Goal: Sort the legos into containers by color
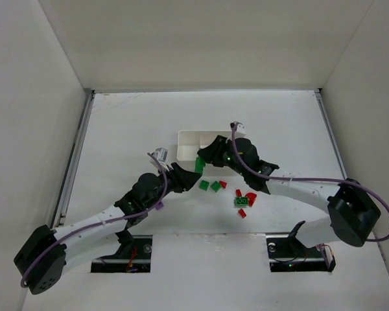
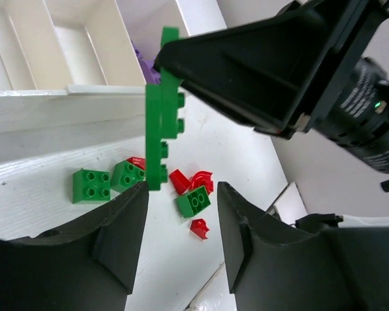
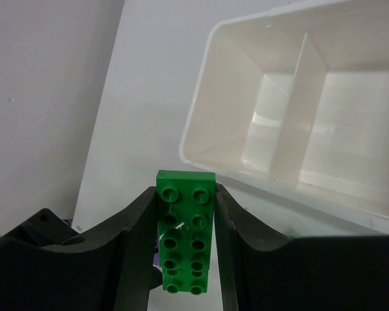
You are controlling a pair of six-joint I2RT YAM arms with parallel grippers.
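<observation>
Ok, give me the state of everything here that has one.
Right gripper: shut on the long green brick.
Long green brick: gripped, not yet sorted.
Left gripper: open, empty.
Tray: one compartment holds purple bricks, two look empty.
Small green bricks: loose outside the tray.
Red bricks: loose outside the tray.

Legos (image 1: 215, 186) before tray (image 1: 194, 132) (rt side)

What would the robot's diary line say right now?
right pincer: shut on long green brick, near tray | left pincer: open, empty | loose bricks on table
</observation>
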